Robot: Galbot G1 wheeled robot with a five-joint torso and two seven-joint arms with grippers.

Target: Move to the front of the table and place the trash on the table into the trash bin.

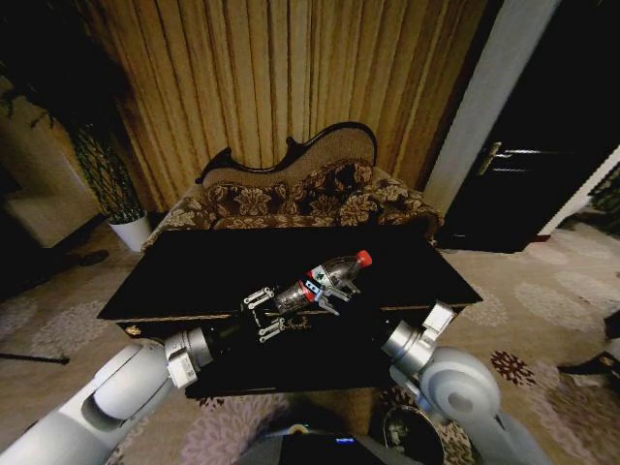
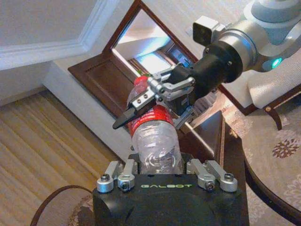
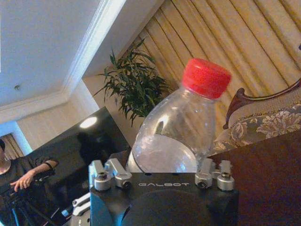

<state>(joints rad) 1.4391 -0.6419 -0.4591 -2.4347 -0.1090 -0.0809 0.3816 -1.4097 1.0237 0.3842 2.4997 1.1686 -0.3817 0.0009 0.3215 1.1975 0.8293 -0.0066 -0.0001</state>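
Now bottle [image 1: 334, 274] above table [image 1: 194, 276], between both grippers' fingers: left [image 1: 287, 297] clamped, right [image 1: 323, 288] closing.

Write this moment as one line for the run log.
left gripper: shut on bottle base | right gripper: around bottle middle | bottle: above table

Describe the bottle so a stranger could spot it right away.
Find the black table before the sofa. Above its front edge, the bottle lies tilted between both pincers, left and right. It is clear plastic with a red cap and label.
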